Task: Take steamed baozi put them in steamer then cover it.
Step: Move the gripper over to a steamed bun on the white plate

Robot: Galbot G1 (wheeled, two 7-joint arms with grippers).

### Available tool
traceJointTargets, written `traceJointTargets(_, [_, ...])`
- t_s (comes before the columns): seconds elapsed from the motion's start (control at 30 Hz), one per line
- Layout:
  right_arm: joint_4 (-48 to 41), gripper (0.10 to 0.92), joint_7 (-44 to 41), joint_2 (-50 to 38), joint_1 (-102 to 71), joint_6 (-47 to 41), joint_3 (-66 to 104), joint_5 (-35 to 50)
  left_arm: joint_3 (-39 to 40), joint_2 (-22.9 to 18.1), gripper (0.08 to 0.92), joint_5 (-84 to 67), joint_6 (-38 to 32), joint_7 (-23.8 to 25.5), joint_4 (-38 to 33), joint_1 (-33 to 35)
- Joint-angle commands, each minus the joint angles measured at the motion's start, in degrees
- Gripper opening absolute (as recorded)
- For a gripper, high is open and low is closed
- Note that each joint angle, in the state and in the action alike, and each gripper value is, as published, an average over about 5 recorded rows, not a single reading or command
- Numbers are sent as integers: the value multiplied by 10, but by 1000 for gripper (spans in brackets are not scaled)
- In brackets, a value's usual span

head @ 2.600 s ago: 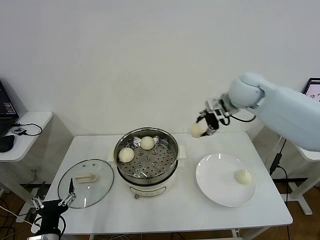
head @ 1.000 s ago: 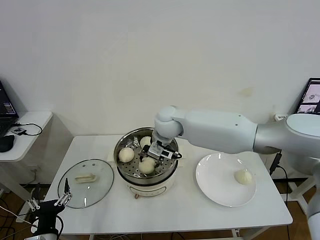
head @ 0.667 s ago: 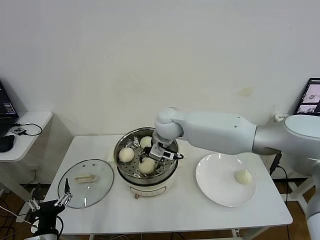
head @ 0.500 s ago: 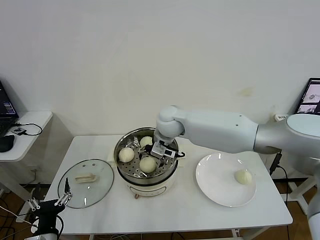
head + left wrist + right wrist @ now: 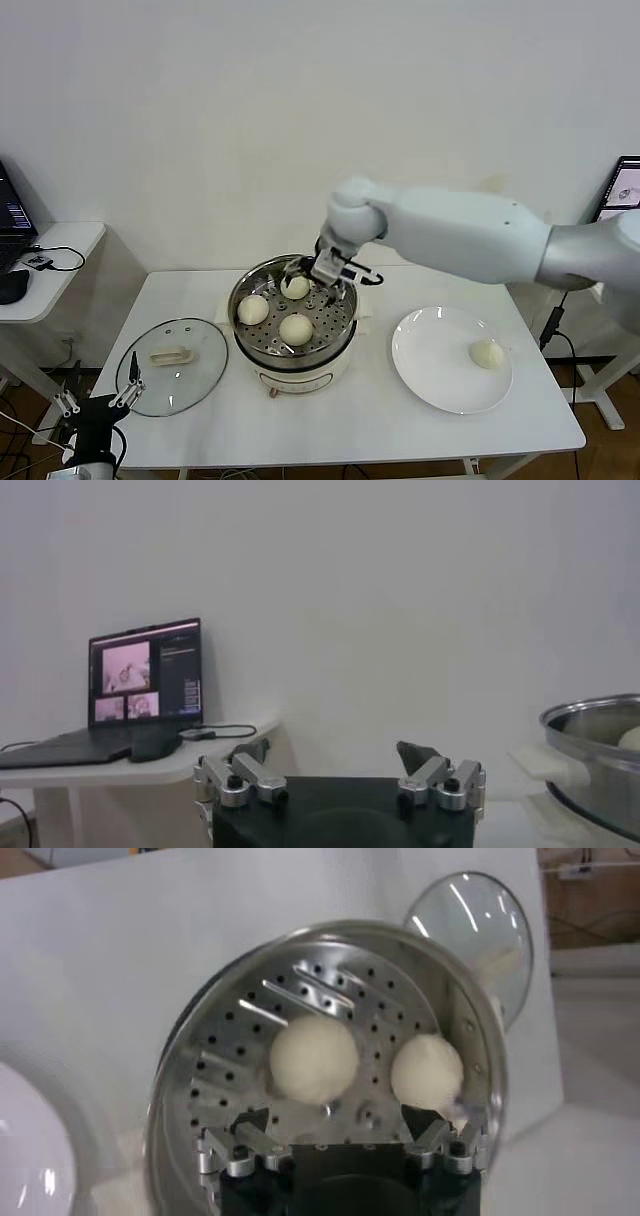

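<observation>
The steel steamer on its white base stands mid-table and holds three baozi: one at the left, one at the back, one in front. A fourth baozi lies on the white plate. My right gripper is open and empty, raised over the steamer's back right rim. Its wrist view shows the perforated tray with two baozi. The glass cover with a cream handle lies flat to the left of the steamer. My left gripper is open, parked at the table's front left corner.
A side desk with a laptop and cables stands at the far left. A monitor shows at the right edge. The white wall is close behind the table. In the left wrist view the steamer's rim shows at one edge.
My right gripper let go of a baozi at the front of the steamer tray, then opened and rose toward the back right. The left arm stayed parked.
</observation>
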Motion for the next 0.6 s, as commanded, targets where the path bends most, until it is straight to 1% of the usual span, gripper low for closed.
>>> traceJointTargets(0.03, [49,823,-30,-142,48,-219,8,72,2,11,823,-3,2,1,0,-3])
traceJointTargets(0.13, [77,823,-25,-197,40,-273,3,83,3,17,823,-6,3,1,0,-5])
traceJointTargets(0.27, [113,823,-18,-277,5,-305,13,85,7,24,823,-8,5,2,1,-8])
traceJointTargets(0.43, [132,823,-20,-356,-65,-307,33,52,14,26,823,-7,7,3,3,-10])
traceJointTargets(0.6, [123,823,-21,-398,-162,-300,91,4,17,26,823,-4,9,3,5,-10])
